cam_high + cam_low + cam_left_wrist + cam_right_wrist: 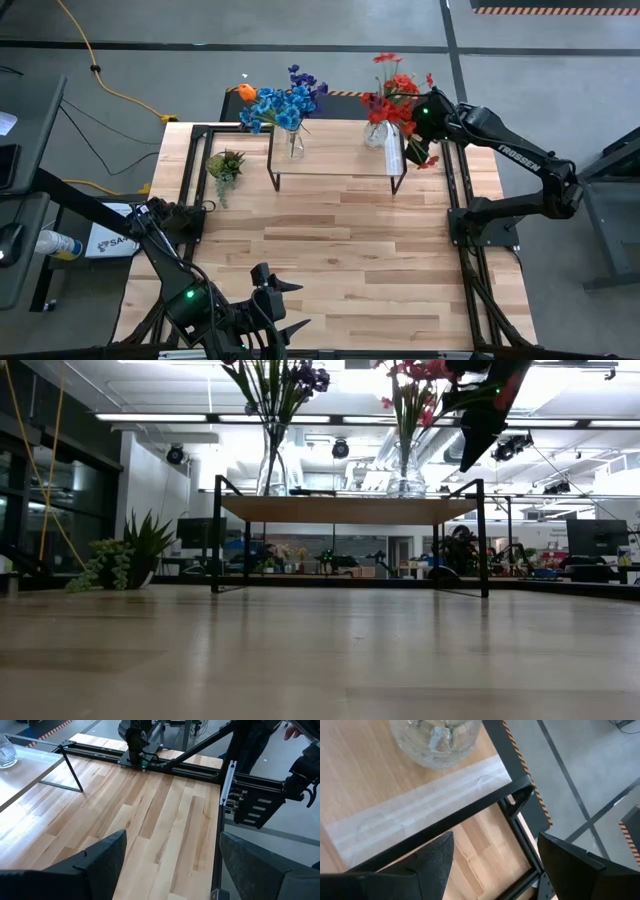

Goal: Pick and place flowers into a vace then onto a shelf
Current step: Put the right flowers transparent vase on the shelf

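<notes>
Red flowers (392, 100) are standing in a glass vase (380, 133) on the shelf (335, 150), just beside the right pincer (418, 152), which is hovering open and empty over the shelf's end. Blue flowers (283, 103) are sitting in a second vase (295, 145) farther along. Well away, the left pincer (282, 305) is waiting open above the counter (340, 250).
</notes>
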